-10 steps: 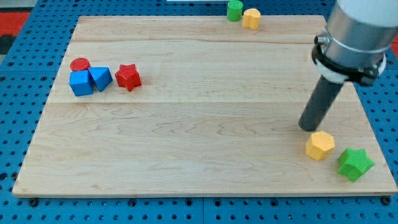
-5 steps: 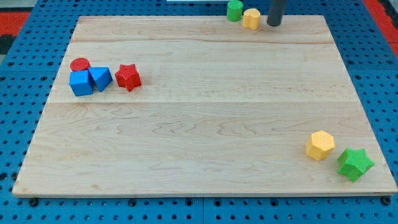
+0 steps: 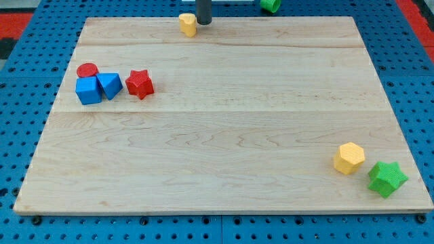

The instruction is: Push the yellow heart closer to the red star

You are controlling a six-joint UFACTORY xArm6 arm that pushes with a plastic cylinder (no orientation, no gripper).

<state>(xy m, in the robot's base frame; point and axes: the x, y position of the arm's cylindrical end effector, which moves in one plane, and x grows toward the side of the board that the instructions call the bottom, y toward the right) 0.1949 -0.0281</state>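
Observation:
The yellow heart lies at the view's top edge of the wooden board, left of centre. My tip stands just to its right, touching or nearly touching it. The red star lies at the view's left, below and left of the heart, about a third of the board's depth away. The arm above the rod is out of view.
A blue cube, a blue triangular block and a red cylinder cluster left of the red star. A green block sits at the view's top edge. A yellow hexagon and a green star lie at bottom right.
My tip swept left along the top edge, pushing the yellow heart leftward from beside the green block. The green block shifted slightly right and up.

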